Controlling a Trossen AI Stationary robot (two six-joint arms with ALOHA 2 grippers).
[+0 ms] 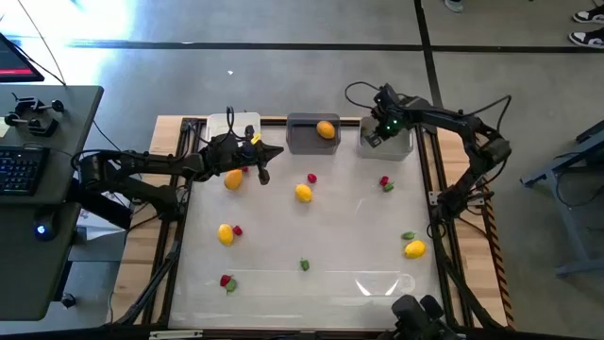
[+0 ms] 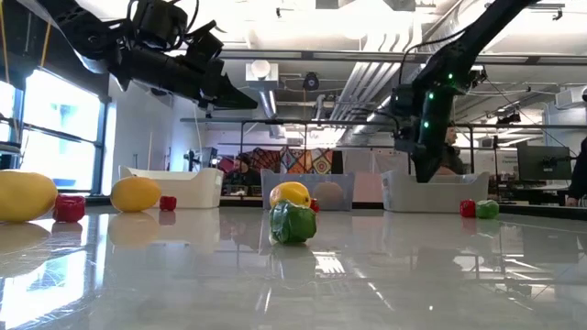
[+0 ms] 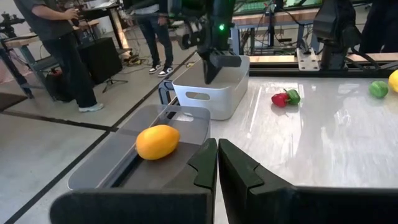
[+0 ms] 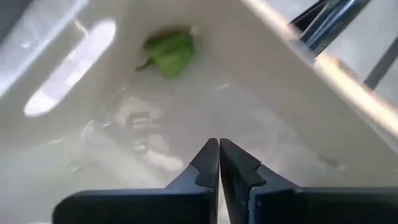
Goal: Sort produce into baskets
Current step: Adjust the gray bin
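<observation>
Three baskets stand along the far edge: white (image 1: 225, 125), dark grey (image 1: 307, 137) and light grey (image 1: 394, 146). A yellow-orange fruit (image 1: 327, 129) lies in the dark grey basket and shows in the left wrist view (image 3: 157, 142). My right gripper (image 1: 375, 140) is shut and reaches down into the light grey basket (image 2: 459, 191), well above its floor, where a green piece (image 4: 168, 53) lies. My left gripper (image 1: 276, 151) is shut and empty, raised above the table between the white and dark grey baskets (image 3: 217, 155).
Loose produce lies across the table: yellow fruits (image 1: 233, 179), (image 1: 303, 193), (image 1: 226, 233), (image 1: 414, 248), red bits (image 1: 311, 178), (image 1: 384, 181), (image 1: 226, 280) and green bits (image 1: 304, 265), (image 1: 408, 236). People stand in the room beyond the far edge (image 3: 59, 37).
</observation>
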